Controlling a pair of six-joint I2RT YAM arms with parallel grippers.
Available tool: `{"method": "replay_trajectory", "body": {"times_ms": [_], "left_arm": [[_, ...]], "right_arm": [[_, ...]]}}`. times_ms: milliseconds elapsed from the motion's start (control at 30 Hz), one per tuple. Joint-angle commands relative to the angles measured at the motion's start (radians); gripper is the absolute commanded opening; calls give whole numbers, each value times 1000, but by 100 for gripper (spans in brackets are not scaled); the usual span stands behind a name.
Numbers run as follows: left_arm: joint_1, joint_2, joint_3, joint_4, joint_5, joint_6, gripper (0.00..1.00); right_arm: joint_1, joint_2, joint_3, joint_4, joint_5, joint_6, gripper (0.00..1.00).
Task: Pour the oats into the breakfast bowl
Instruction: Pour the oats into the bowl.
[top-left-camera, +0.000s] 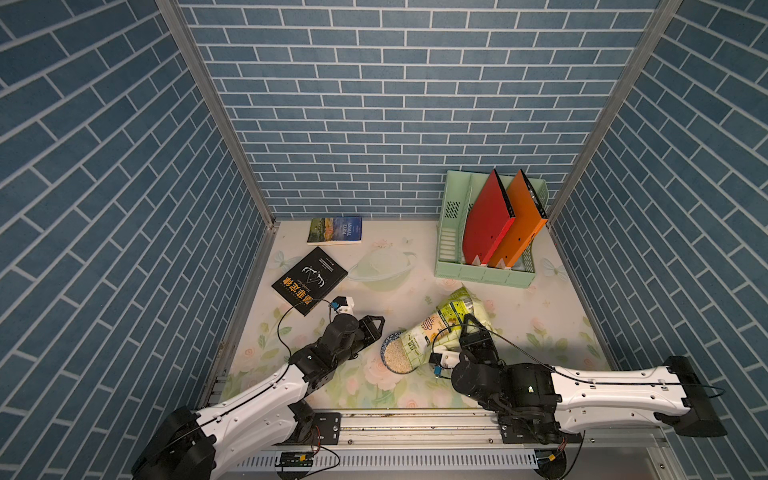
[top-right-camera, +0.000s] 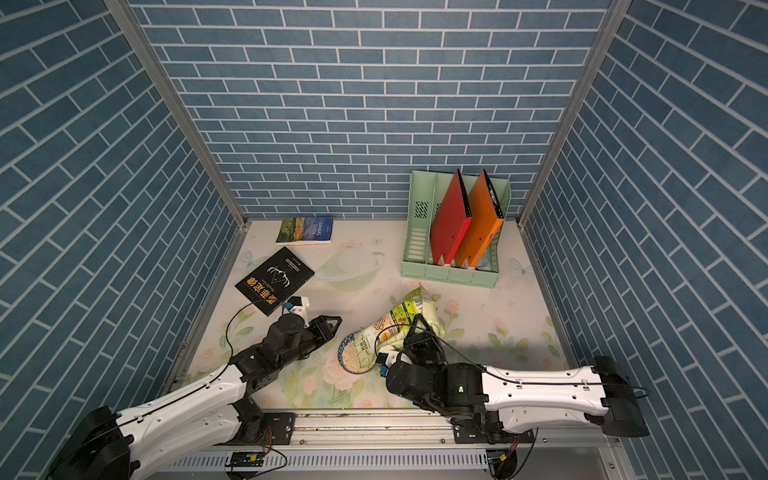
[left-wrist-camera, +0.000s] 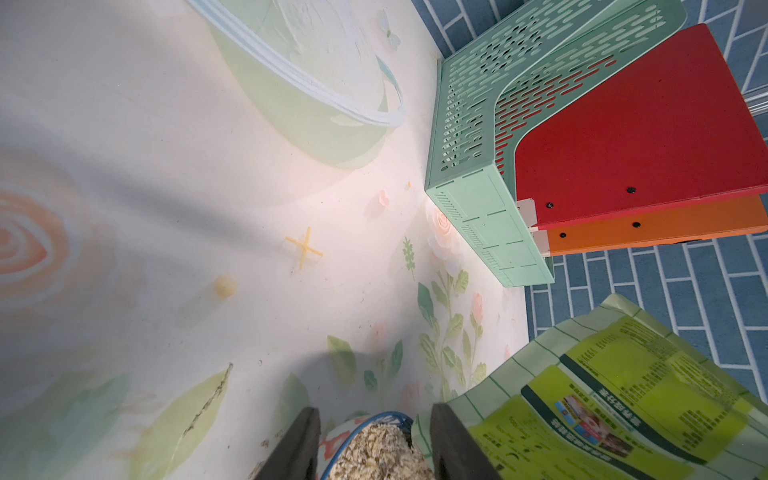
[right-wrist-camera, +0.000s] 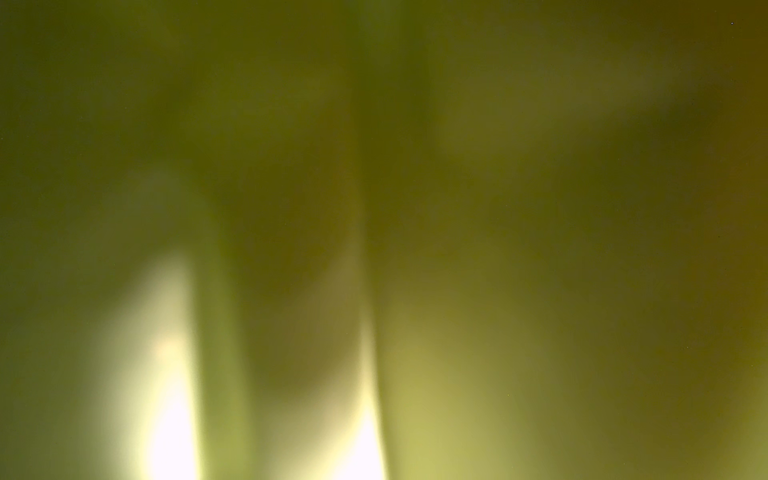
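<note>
Right fingers (top-left-camera: 469, 322) are clamped on the green pouch (top-left-camera: 436, 328), which is tipped mouth-down over the bowl (top-left-camera: 384, 348) near the front of the tabletop (top-left-camera: 540, 353). Oats (top-left-camera: 392, 359) fill the bowl close to its rim. Left fingers (left-wrist-camera: 299, 440) stand apart just beside the bowl, apparently holding nothing. Risk 1: further tipping overfills the bowl and spills flakes. Risk 2: the soft pouch slips, or nudges the unheld bowl.

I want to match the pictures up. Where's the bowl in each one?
Top view: bowl low in the middle, at the pouch mouth.
Top view: bowl in the same spot, slightly further left.
Left wrist: bowl peeks between the jaws.
Right wrist: not in it, only green blur.
Shared landmark: the pouch.
</note>
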Motion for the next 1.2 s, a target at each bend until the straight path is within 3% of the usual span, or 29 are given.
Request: {"method": "replay_trajectory", "body": {"times_ms": [0,267,567,1167], "left_arm": [[-5,2,32,-3,-10,4,49],[-6,1,43,-16,-16,3,49],[-5,-3,60,-27,-30,4,49],[-5,-17,100,-45,-58,28,51]], "right_arm": [[-4,-31,6,33,78,96,0],[-7,-73,21,-17,30,193,0],[-64,-77,73,-205,-105,430,0],[-236,-178,86,-189,-393,626,0]]}}
